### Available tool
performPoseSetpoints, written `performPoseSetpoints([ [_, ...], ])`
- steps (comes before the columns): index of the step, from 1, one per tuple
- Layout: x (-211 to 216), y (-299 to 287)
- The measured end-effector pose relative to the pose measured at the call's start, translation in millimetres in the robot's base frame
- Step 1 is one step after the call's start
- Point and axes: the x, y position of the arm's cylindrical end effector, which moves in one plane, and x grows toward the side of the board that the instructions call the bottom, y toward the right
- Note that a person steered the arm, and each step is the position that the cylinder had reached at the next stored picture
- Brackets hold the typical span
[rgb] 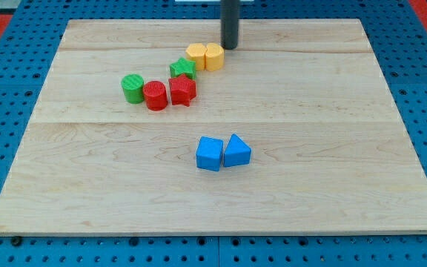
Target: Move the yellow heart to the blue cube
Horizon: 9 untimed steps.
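Two yellow blocks touch each other near the view's top centre: the left one (pixel 196 55) and the right one (pixel 214 56). The right one is the heart. The blue cube (pixel 209 153) sits below the board's middle, with a blue triangular block (pixel 236 150) touching its right side. My tip (pixel 230 47) is just to the upper right of the right yellow block, close to it, on the far side from the blue cube.
A green star (pixel 183 69) touches the left yellow block's lower left. A red star (pixel 182 90), a red cylinder (pixel 155 96) and a green cylinder (pixel 133 87) form a row left of centre. The wooden board (pixel 332 148) lies on a blue pegboard.
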Motion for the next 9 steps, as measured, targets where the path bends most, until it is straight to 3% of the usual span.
performPoseSetpoints([
  [1,-5,-32],
  [2,-41,-65],
  [4,35,-36],
  [6,72,25],
  [7,98,24],
  [9,96,-1],
])
